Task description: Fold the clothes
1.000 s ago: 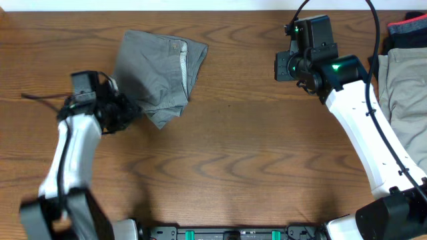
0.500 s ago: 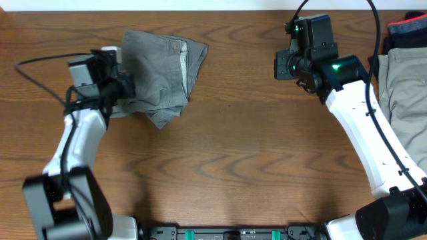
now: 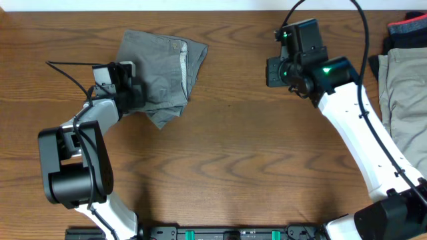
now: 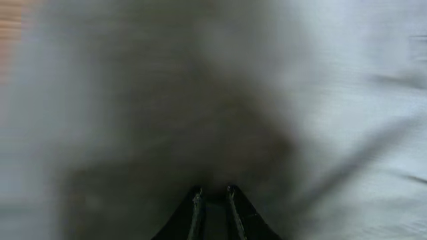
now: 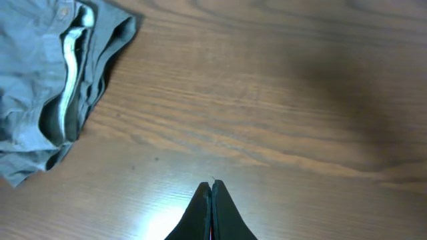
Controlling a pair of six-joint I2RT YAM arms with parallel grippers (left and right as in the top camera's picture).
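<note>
The khaki trousers [image 3: 403, 87] lie at the tabletop's [image 3: 253, 153] right edge, well apart from the grey shorts [image 3: 160, 67] at far left, whose left edge the left gripper [image 4: 213, 195] is reaching for, jaws nearly together; the right gripper [image 5: 211, 187] hangs pressed shut, empty.

table [image 3: 233, 160]: brown wood | grey shorts [image 3: 160, 70]: crumpled folded bundle, far left | left gripper [image 3: 135, 93]: at the shorts' left edge, jaws not discernible | right gripper [image 3: 272, 71]: far, right of centre, over the wood, well apart from shorts | khaki trousers [image 3: 400, 100]: right edge | dark garment [image 3: 408, 30]: far right corner, beside the trousers
</note>
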